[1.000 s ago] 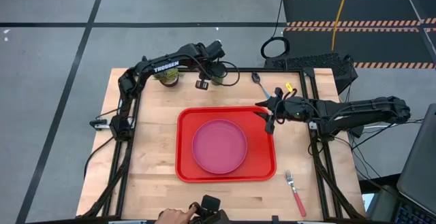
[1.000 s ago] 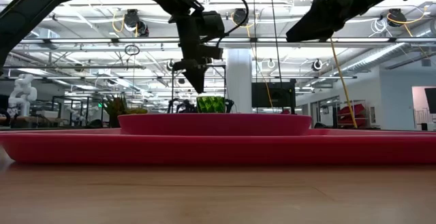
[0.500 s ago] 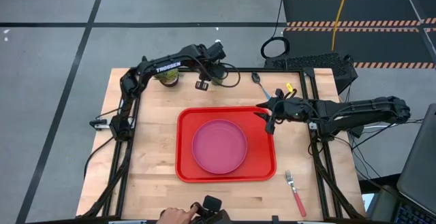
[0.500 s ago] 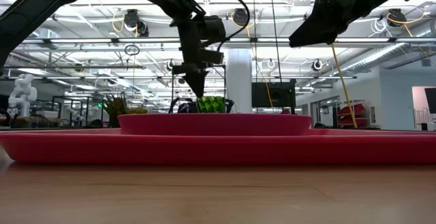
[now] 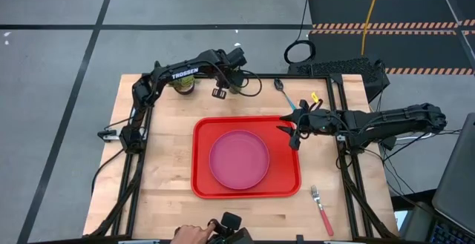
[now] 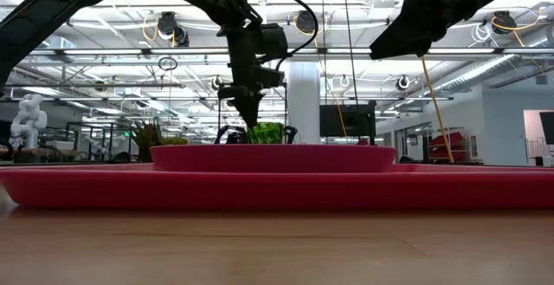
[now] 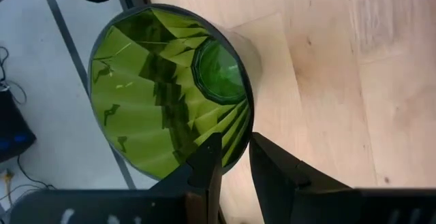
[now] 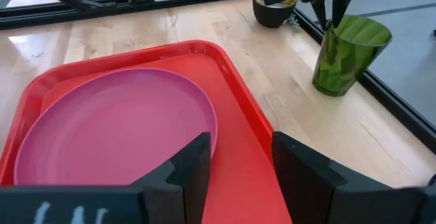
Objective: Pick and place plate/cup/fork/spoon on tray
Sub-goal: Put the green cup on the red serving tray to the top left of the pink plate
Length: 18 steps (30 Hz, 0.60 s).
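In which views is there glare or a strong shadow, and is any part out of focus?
Right wrist view: pale glare on the table beside the tray. Left wrist view: the cup casts a light-edged shadow on the wood; the left end effector straddles its rim. Low view: the near table surface is blurred, and ceiling lights are bright behind the arms. High view: even light.

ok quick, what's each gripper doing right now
Left gripper: fingers straddling the green cup's rim, one inside, one outside; a firm pinch cannot be told.
Right gripper: open, empty, above the red tray's edge beside the pink plate.
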Tool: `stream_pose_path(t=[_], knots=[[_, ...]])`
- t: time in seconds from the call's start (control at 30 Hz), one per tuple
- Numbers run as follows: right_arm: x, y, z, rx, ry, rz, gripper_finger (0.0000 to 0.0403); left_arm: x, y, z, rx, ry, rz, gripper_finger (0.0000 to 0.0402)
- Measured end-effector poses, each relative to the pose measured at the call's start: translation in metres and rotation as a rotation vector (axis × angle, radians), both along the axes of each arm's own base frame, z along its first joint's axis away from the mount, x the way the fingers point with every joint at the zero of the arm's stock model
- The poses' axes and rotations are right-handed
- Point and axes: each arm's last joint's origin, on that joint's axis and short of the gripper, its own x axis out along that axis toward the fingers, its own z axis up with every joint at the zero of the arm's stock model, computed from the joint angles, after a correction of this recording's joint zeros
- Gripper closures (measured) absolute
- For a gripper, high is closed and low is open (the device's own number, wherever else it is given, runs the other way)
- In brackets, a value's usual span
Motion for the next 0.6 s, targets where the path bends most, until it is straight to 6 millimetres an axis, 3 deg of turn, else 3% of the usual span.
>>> stream_pose_path(t=[0.37, 0.6], knots=[[0.0, 0.001, 0.0, 0.0, 0.001, 0.003, 0.0255, 0.003, 0.001, -0.003, -0.012, -0.02, -0.002, 0.0323], [0.0, 0.001, -0.001, -0.001, 0.009, 0.004, 0.0255, 0.007, 0.006, -0.027, -0.043, 0.035, 0.01, 0.0323]])
